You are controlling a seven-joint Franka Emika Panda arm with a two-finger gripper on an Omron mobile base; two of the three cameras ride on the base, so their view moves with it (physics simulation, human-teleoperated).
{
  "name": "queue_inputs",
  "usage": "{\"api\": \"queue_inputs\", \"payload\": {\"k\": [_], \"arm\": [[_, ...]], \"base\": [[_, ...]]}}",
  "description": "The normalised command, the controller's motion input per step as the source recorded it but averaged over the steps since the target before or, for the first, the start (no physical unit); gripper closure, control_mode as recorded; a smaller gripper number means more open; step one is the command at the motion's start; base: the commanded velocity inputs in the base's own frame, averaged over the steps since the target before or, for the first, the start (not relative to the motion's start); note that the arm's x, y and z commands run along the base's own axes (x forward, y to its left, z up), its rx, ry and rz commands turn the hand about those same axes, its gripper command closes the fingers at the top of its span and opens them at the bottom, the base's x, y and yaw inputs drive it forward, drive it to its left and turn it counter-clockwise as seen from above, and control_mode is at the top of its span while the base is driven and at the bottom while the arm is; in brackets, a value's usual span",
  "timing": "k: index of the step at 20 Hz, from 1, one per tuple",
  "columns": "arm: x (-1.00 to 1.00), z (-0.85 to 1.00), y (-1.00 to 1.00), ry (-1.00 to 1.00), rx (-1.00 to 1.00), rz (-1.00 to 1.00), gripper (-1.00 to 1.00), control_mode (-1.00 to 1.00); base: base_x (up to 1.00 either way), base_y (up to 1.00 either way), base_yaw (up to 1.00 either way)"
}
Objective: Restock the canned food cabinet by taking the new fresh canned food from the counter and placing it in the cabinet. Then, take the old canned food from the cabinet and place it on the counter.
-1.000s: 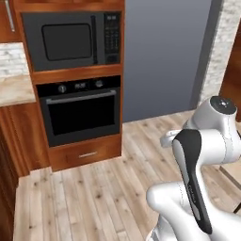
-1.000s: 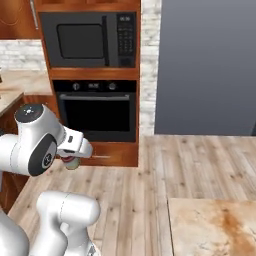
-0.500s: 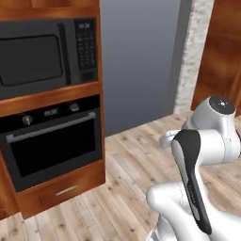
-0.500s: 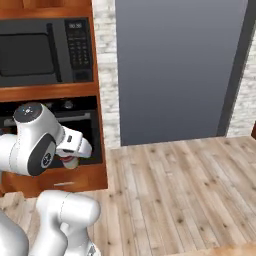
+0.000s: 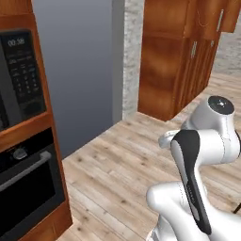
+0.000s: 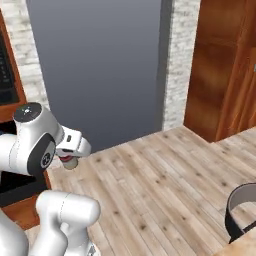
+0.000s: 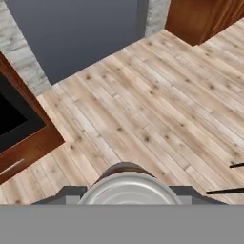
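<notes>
Even, bright rendered light; no glare. Soft shadows below hand. Slight pixel blur, edges undistorted.

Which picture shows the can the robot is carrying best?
The hand view: the can sits right up close, its grey metal top facing the camera in the claw. The right base view shows just a small red bit under the hand.

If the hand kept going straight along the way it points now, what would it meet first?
Probably the pale wood plank floor. The hand, shut on the small red can with a grey metal top, points down at open boards, with nothing else ahead; depth is unclear.
</notes>
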Motion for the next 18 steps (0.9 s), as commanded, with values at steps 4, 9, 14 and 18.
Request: {"api": "queue_inputs", "payload": {"k": [4, 9, 14, 18], "arm": [[0.0, 0.0, 0.0, 0.0, 0.0, 0.0, 1.0, 1.0], [0.0, 0.0, 0.0, 0.0, 0.0, 0.0, 1.0, 1.0], [0.0, 0.0, 0.0, 0.0, 0.0, 0.0, 1.0, 1.0], [0.0, 0.0, 0.0, 0.0, 0.0, 0.0, 1.0, 1.0]], "base": [[0.86, -0.11, -0.58], [1.0, -0.13, -0.52], [1.0, -0.07, -0.48], [1.0, 0.0, -0.45]]}}
